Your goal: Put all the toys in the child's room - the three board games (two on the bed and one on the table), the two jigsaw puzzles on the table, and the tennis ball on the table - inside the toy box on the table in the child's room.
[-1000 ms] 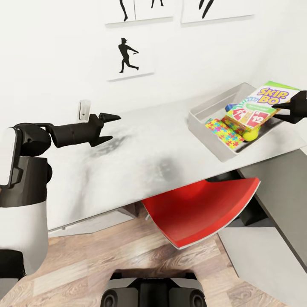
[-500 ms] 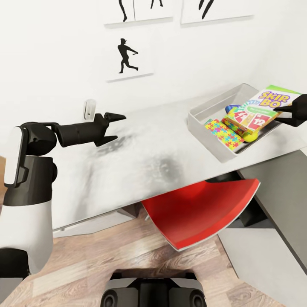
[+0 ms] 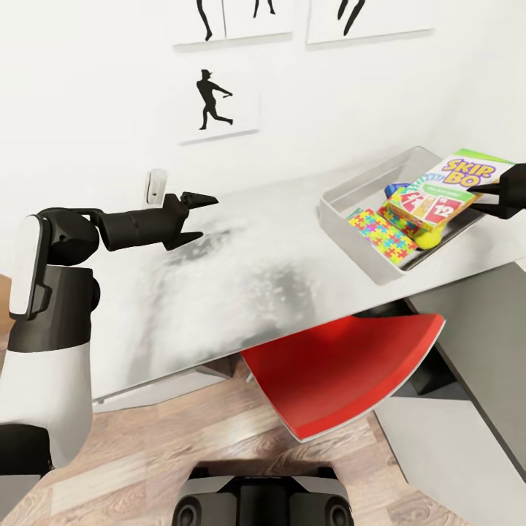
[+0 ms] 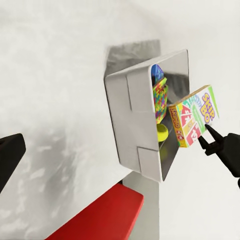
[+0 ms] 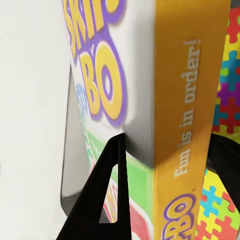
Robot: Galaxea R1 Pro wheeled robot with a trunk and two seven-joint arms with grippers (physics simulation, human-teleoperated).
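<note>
The light-grey toy box (image 3: 343, 241) sits at the right end of the white table (image 3: 277, 248). Inside lie a bright jigsaw puzzle (image 3: 383, 232), the tennis ball (image 3: 431, 235) and other game boxes. My right gripper (image 3: 471, 197) is shut on a Skip-Bo board game (image 3: 446, 188), which is tilted over the box's far side. The right wrist view shows its fingers (image 5: 100, 200) on either side of the board game (image 5: 150, 85), puzzle (image 5: 227, 75) behind. My left gripper (image 3: 208, 216) hovers open over the table's left part. From the left wrist, toy box (image 4: 130, 125), board game (image 4: 192, 117) and right gripper (image 4: 203, 133) show.
A red chair (image 3: 343, 372) is tucked under the table's front edge. A white part of the left arm shows behind its gripper, below black silhouette prints (image 3: 215, 98). The desk's dark side (image 3: 475, 329) drops away at the right. Wood floor lies below.
My right gripper has brought the Skip-Bo game lower and closer over the toy box. The left arm has moved slightly to the right. The view shifted a little.
</note>
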